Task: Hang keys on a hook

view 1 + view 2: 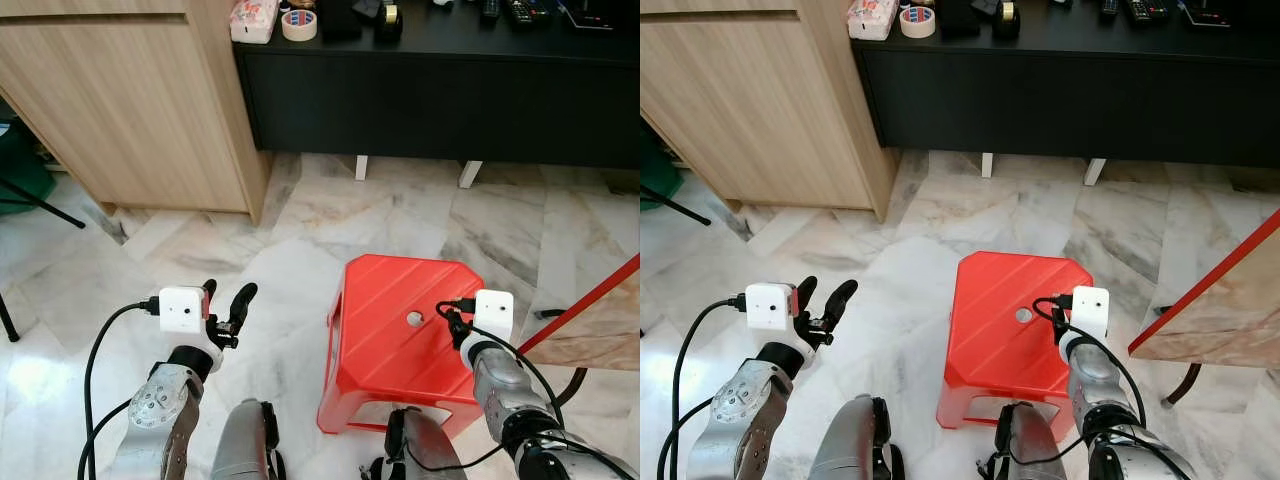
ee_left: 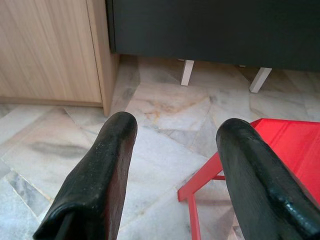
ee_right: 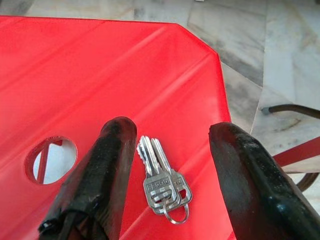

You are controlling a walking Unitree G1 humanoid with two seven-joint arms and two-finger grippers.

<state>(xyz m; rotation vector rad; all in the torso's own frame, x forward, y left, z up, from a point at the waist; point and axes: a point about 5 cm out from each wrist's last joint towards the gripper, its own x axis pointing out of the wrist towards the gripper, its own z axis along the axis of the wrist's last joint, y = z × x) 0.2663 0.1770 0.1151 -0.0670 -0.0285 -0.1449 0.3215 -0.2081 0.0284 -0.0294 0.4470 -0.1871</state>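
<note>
I've got the right gripper (image 3: pixel 170 150) low over the glossy red plastic stool (image 1: pixel 395 345), its two black fingers (image 3: pixel 107 170) spread wide and holding nothing. Between them, lying flat on the stool top, is the small bunch of silver metal keys on a wire ring (image 3: pixel 162 182); blades point away from me, ring end nearest the camera, and neither finger touches them as far as I can see. Lower left of that wrist picture sits the round hole in the stool's seat (image 3: pixel 50 160). In the head views the right wrist, with its white camera block, sits at the stool's right side, lower right of frame; the keys themselves I can't make out from up there.

Left gripper (image 1: pixel 228 305) hangs in the lower left, over the pale veined marble floor (image 1: pixel 290 230), well apart from the stool. Fingers parted wide, empty. Its wrist camera looks between them toward the stool's corner.

Further out: a light wood cabinet (image 1: pixel 130 100) fills the upper left, a long black low sideboard on white feet (image 1: pixel 440 90) runs along the top. On it, a roll of pale tape (image 1: pixel 299 24) beside a floral tissue pack (image 1: pixel 254 20). A wooden panel with a red edge (image 1: pixel 590 310) cuts in at the right.
</note>
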